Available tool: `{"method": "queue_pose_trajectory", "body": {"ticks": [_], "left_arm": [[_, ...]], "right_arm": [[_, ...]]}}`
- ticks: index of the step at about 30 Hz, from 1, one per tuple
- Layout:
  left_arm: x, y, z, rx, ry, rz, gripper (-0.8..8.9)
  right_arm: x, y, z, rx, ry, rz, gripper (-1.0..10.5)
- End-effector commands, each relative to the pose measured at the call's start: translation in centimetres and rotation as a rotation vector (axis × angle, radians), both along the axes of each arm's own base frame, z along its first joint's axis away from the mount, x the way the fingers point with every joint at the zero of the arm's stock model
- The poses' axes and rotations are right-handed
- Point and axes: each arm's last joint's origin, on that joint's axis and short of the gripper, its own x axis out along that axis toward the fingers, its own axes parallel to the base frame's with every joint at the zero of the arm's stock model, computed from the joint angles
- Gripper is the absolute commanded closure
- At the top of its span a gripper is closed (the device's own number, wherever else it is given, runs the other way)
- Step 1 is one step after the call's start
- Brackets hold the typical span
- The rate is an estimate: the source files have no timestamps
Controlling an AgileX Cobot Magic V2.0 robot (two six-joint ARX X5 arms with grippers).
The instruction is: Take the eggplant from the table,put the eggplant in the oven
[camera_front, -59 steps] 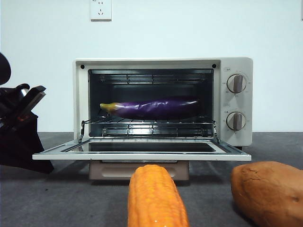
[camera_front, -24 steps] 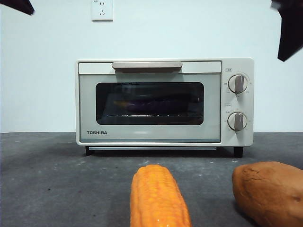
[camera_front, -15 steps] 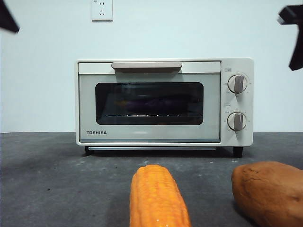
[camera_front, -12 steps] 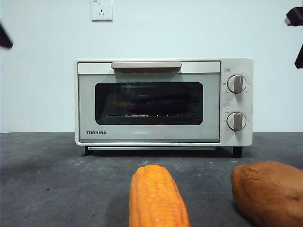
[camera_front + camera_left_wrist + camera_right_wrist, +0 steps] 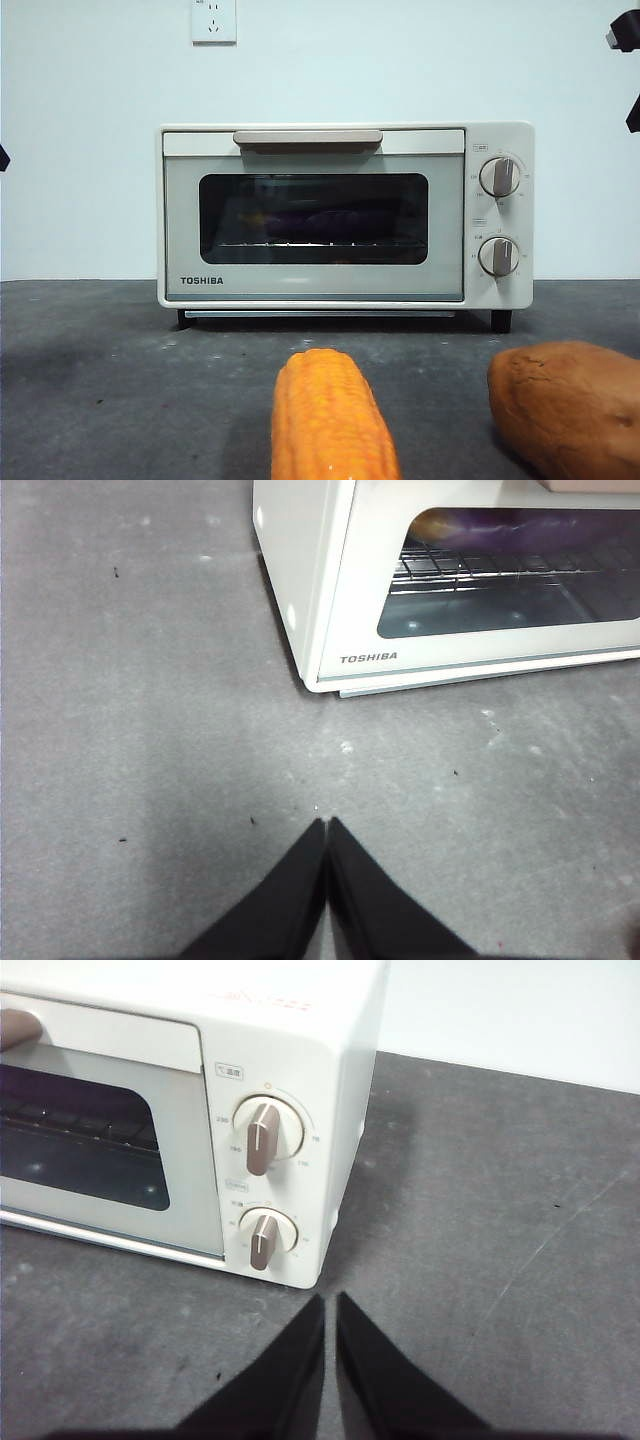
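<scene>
The cream-white oven [image 5: 345,215] stands on the dark grey table [image 5: 100,380] with its door closed. Through the dark glass the purple eggplant [image 5: 320,218] lies on the wire rack; the left wrist view shows the eggplant [image 5: 520,522] and its yellowish stem tip behind the window. My left gripper [image 5: 327,825] is shut with nothing in it, held over the table off the oven's [image 5: 330,590] left front corner. My right gripper [image 5: 329,1302] is shut and empty, in front of the oven's [image 5: 300,1050] knob side. In the front view the arms show only as black tips at the side edges.
An orange corn cob [image 5: 330,420] lies at the front middle of the table. A brown sweet potato [image 5: 565,405] lies at the front right. A wall socket [image 5: 213,20] is on the wall above the oven.
The oven door, open 2.4 s ago with the eggplant on the rack, is now closed. Both arms have drawn back toward the side edges of the front view.
</scene>
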Motion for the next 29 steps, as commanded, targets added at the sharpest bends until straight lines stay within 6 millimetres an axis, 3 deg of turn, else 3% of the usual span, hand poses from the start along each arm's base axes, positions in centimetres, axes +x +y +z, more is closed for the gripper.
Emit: {"method": "queue_pose_trajectory", "body": {"ticks": [1, 4, 6, 10, 13, 19, 29], "left_arm": [[0.2, -0.1, 0.3, -0.009, -0.008, 0.003, 8.07], [0.0, 0.0, 0.3, -0.008, -0.009, 0.003, 8.07], [-1.3, 0.6, 1.1, -0.026, -0.068, 0.016, 8.07], [-5.1, 2.7, 3.5, -0.071, -0.322, 0.097, 8.07], [-6.3, 4.0, 3.7, -0.043, -0.472, 0.222, 8.07], [-6.4, 4.8, 1.3, -0.02, -0.558, 0.323, 8.07], [-5.4, 4.9, -4.4, -0.002, -0.448, 0.326, 8.07]], "right_arm": [[0.0, 0.1, 0.2, 0.021, -0.009, -0.002, 9.4], [0.0, 0.1, 0.2, 0.02, -0.009, -0.003, 9.4], [0.0, 0.1, 0.2, 0.021, -0.009, -0.002, 9.4], [0.0, 0.1, 0.2, 0.021, -0.01, -0.002, 9.4], [0.0, 0.1, 0.2, 0.021, -0.009, -0.001, 9.4], [0.0, 0.1, 0.2, 0.021, -0.009, -0.002, 9.4], [0.0, 0.1, 0.2, 0.021, -0.009, -0.002, 9.4]]}}
